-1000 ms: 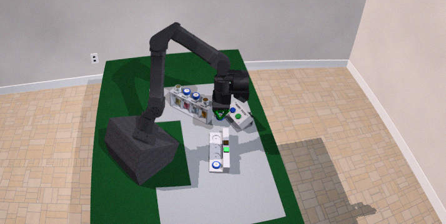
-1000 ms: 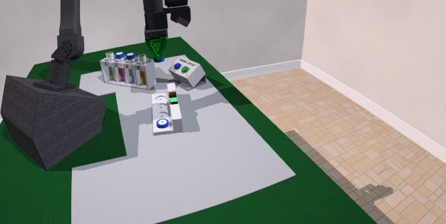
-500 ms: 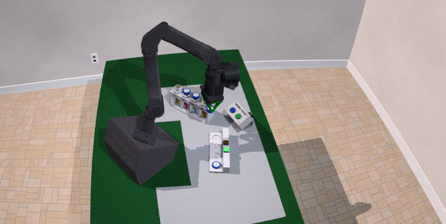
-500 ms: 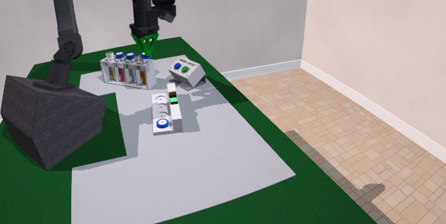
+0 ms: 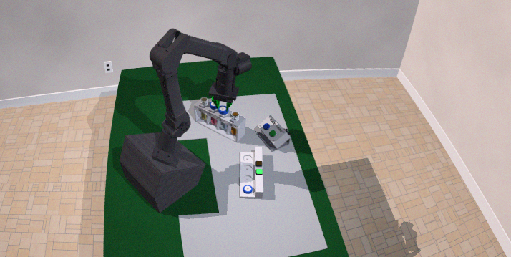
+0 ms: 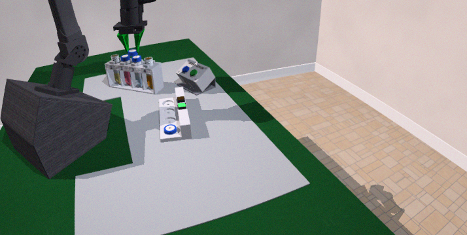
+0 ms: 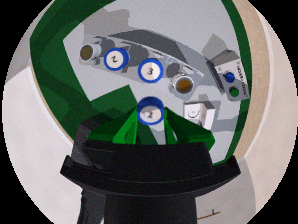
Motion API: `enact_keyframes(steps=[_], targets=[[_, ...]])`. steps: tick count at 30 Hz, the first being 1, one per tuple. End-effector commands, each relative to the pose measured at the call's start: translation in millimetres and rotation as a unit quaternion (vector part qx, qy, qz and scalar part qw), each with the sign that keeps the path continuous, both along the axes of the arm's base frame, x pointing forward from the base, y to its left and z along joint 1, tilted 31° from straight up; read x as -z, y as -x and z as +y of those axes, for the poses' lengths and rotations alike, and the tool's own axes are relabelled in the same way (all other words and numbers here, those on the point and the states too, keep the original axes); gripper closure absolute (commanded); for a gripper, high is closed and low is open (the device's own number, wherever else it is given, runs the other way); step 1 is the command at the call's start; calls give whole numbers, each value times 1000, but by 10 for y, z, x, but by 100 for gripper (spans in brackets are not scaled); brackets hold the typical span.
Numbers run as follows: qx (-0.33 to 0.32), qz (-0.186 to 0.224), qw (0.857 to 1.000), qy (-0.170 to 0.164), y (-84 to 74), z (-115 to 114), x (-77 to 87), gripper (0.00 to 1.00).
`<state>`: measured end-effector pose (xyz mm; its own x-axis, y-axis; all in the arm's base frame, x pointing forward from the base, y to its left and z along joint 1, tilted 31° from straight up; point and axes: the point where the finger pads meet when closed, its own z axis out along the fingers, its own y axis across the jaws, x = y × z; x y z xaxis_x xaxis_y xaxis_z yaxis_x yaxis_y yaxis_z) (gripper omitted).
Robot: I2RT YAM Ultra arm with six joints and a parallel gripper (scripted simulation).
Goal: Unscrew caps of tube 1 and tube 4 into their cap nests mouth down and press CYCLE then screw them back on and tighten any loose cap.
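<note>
Wrist view shows us a blue cap (image 7: 150, 113) with a pale top. Our gripper (image 7: 150, 124) clamps it, arm bent high above the decapping station (image 6: 157, 73).

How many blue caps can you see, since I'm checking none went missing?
4. Two caps top the rack's middle tubes, one held cap is in the gripper above them, one tray cap lies in the tray's end nest.

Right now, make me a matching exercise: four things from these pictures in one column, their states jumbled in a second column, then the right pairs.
1 gripper
2 green lamp
3 two end tubes
4 two middle tubes

A blue caps on
B lit
C no caps
D shut on a blue cap

Pairs: 1-D, 2-B, 3-C, 4-A.
</note>
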<state>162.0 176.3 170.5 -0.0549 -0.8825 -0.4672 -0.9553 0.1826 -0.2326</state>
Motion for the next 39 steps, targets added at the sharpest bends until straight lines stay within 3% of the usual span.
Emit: enact_keyframes(steps=[1, 3, 6, 15, 26, 32, 39], targets=[[-64, -59, 995, 41, -2, 12, -36, 100], [-134, -93, 984, 67, 114, 133, -47, 100], [-234, -141, 956, 102, 288, 313, -63, 100], [-235, -140, 956, 102, 809, 855, -114, 100], [-235, -140, 956, 102, 873, 922, -120, 100], [-235, -140, 956, 102, 814, 995, 32, 100], [-235, -140, 956, 102, 789, 1024, 95, 100]])
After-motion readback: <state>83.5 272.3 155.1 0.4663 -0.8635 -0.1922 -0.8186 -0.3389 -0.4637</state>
